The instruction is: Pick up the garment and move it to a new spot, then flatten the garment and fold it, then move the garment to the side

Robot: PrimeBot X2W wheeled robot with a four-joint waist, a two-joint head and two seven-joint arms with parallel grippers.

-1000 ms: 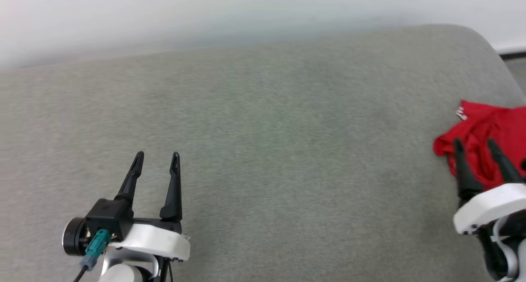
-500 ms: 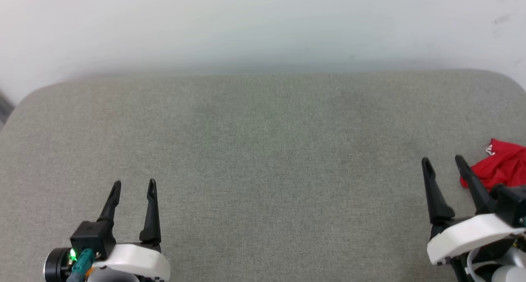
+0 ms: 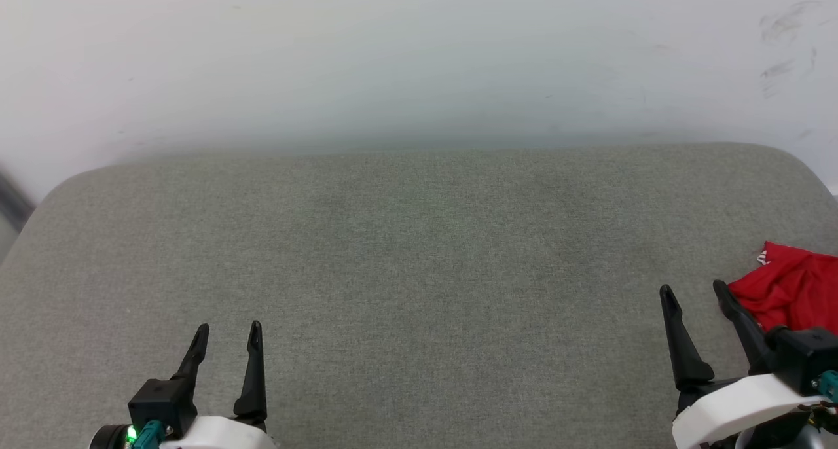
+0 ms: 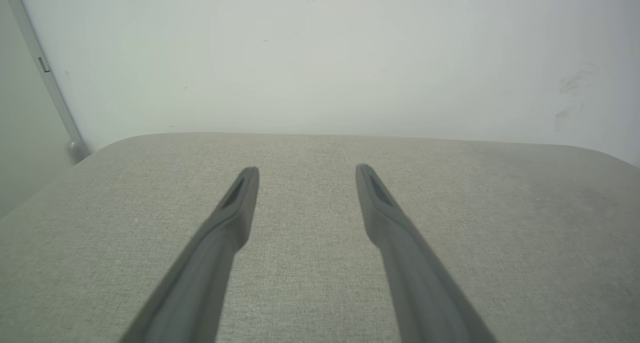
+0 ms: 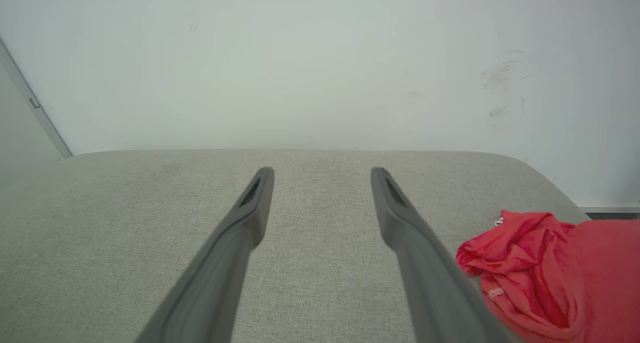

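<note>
The left gripper stands with its two dark fingers spread wide, nothing between them, poised over the bare grey upholstered surface at the lower left of the head view; the left wrist view shows the same wide gap with only grey fabric behind it. The right gripper is likewise spread wide and holds nothing, its fingers pointing toward the pale wall. The garment lies on the right end of the surface, just beside the outer finger of the right gripper; whether that finger touches the cloth cannot be told. It is a crumpled red heap, cut off by the right edge of the picture, so no clear long axis or facing shows. A small bit of white trim peeps out at its far left corner, on the side nearer the wall.
</note>
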